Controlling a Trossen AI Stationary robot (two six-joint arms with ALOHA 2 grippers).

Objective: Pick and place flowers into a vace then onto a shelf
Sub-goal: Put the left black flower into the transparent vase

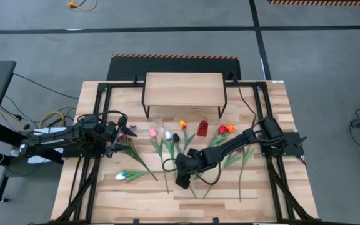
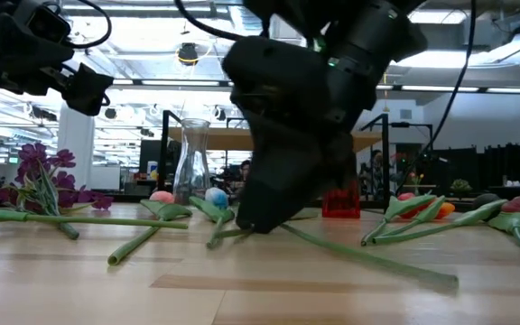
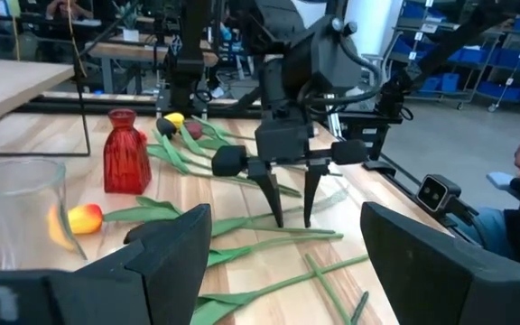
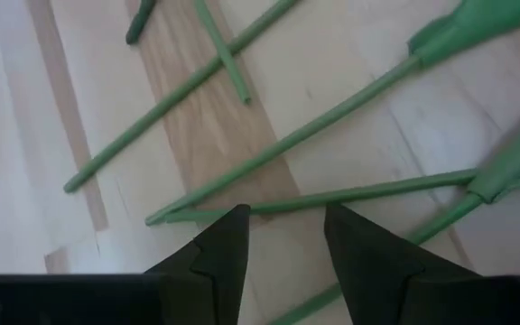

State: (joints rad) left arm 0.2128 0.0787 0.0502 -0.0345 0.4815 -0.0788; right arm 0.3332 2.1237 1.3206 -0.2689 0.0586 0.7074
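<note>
Right tool (image 3: 289, 217) down over the flowers (image 1: 167, 150).
Fingers part-open, tips at a green stem (image 4: 332, 197) on the surface (image 1: 267, 187), nothing gripped; left tool (image 1: 119, 134) part-open, empty.

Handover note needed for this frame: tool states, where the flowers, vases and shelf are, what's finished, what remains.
Right tool: open, tips down over green tulip stems at mid-table, nothing gripped.
Left tool: open, empty, raised at the table's left side near the purple-blossomed sprigs.
Artificial tulips all lie loose on the tabletop.
Clear glass vase and red glass vase stand empty; small light-wood shelf is bare.
Done: nothing.
Left: fill a vase, move it onto the shelf.
</note>
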